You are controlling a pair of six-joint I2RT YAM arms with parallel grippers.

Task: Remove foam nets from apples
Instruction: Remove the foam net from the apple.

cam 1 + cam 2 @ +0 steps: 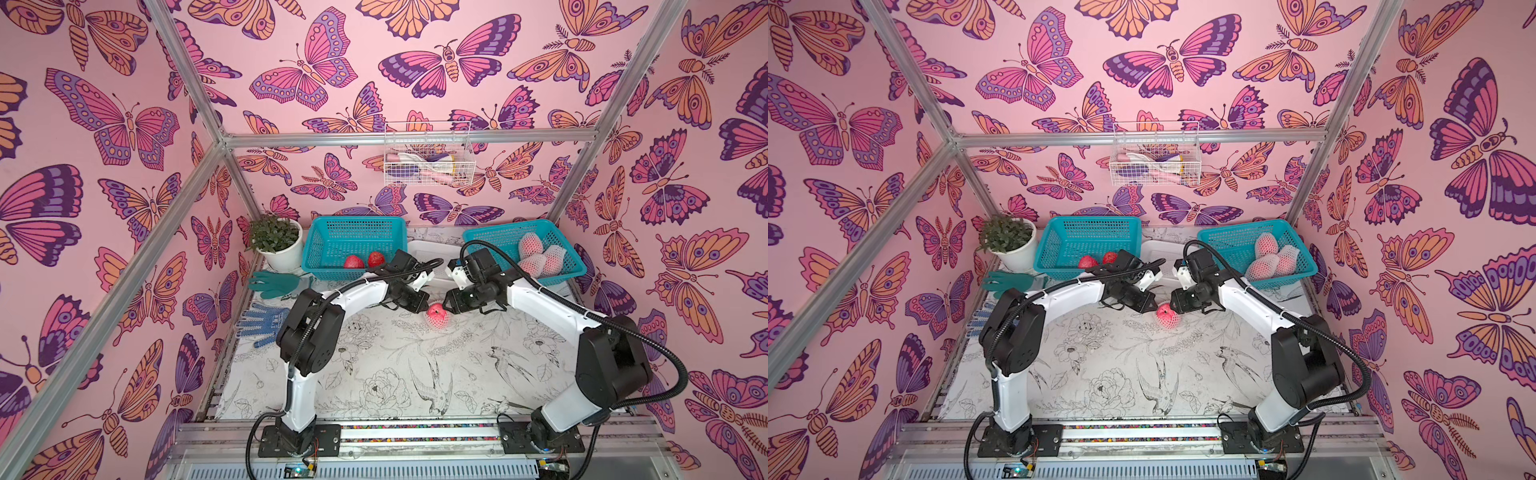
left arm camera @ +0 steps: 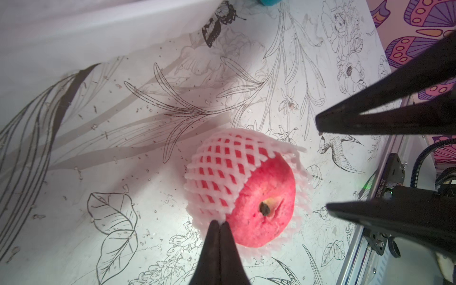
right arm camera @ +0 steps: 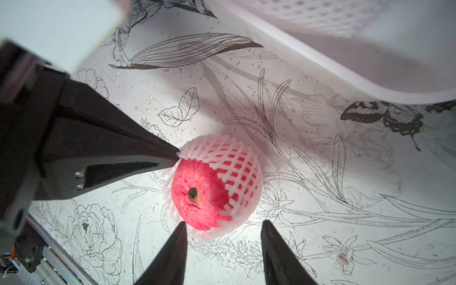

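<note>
Mid-frame in both top views, the left pincer grips the foam net edge on the apple; the right pincer is open.

Left arm and right arm are leaning in toward each other. Left gripper is pinching tight, right gripper is gaping.
</note>
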